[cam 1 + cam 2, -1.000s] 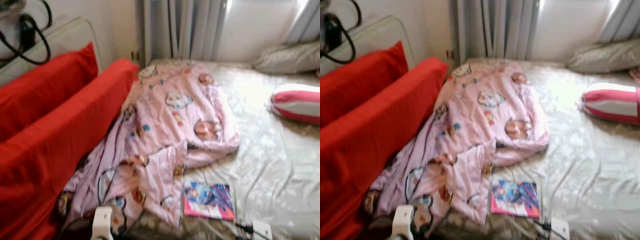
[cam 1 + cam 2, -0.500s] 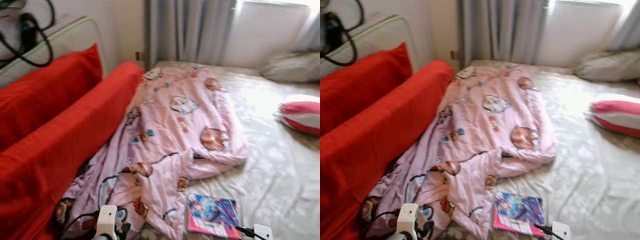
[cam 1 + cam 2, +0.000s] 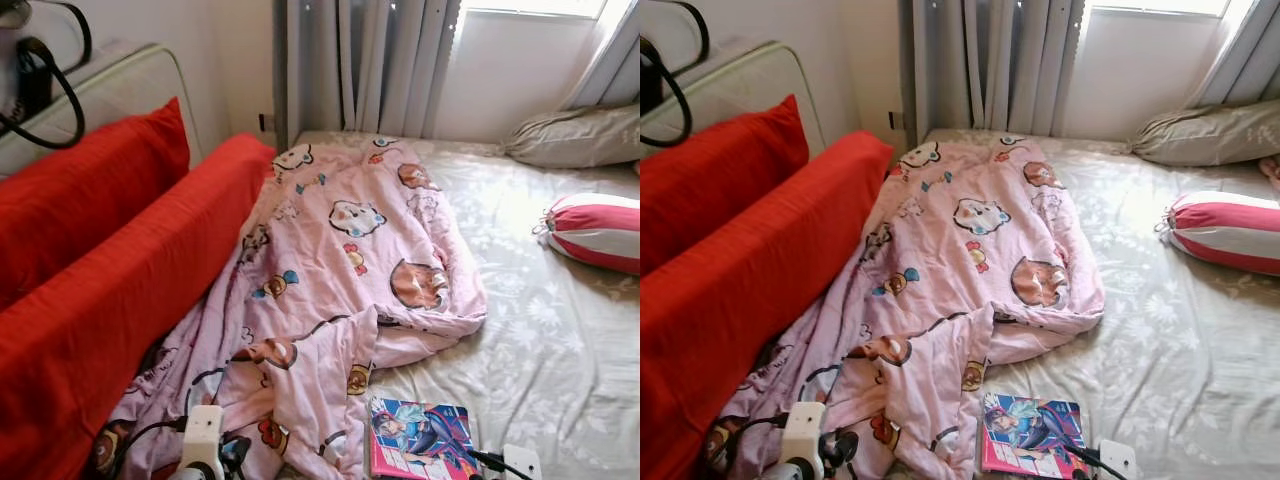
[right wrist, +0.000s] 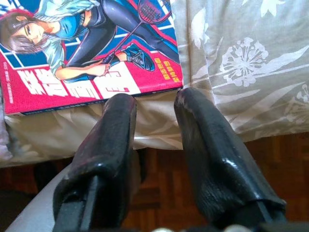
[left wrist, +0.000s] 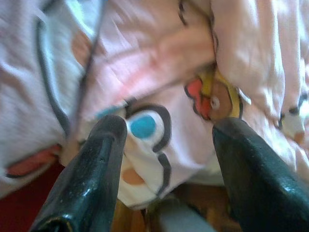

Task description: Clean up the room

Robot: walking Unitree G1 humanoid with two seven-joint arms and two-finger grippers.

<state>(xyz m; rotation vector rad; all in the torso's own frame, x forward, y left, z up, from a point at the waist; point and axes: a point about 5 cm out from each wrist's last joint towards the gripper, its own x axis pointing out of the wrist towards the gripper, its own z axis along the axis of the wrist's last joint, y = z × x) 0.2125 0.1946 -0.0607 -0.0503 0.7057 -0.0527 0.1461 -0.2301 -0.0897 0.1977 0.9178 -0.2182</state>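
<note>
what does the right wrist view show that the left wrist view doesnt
The right wrist view alone has the comic book with its pink and blue cover, lying on the pale floral bedsheet at the bed's edge, and wood floor below. The right pincer hangs just short of the book, fingers apart.

The left wrist view alone has the pink cartoon-print blanket, with the left pincer open just above its folds.

Both look along a pair of black fingers, spread and holding nothing, at the near edge of the bed.
</note>
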